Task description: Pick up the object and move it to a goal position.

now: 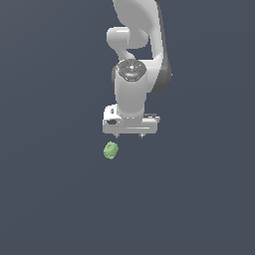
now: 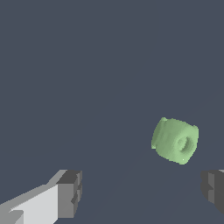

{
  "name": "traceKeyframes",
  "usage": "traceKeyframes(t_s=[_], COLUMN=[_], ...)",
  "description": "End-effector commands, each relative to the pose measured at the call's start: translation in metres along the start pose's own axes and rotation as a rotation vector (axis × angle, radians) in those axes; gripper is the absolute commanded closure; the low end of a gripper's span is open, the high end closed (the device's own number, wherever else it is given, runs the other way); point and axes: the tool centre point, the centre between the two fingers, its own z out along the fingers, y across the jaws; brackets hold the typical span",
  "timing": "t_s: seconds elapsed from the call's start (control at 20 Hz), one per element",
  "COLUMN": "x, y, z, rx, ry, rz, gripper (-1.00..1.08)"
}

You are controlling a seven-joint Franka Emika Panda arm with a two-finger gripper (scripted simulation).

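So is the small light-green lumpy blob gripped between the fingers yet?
No, the light-green blob sits apart from both dark fingertips of the open gripper.

The arm (image 1: 133, 60) is built of smooth, rounded white shells, with a dark grey band seen along one side of the upper housing. A round dark grey cap (image 1: 130, 69) with a ring of small markings is set on top of the wrist cylinder. Below that cap a flat, boxy white gripper (image 1: 129, 135) is mounted (a small dark opening is visible on its face). In the wrist view the fingers (image 2: 70, 194) are shown white with blocky dark grey pads.
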Motion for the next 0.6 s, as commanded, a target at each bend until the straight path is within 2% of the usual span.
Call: traceKeyframes(t_s=[0.0, 0.55], x=[0.000, 0.008], y=[0.000, 0.013], z=[0.000, -0.018], rx=[0.000, 0.003], ry=[0.000, 0.036], rz=[0.000, -0.009], gripper=[-0.92, -0.92])
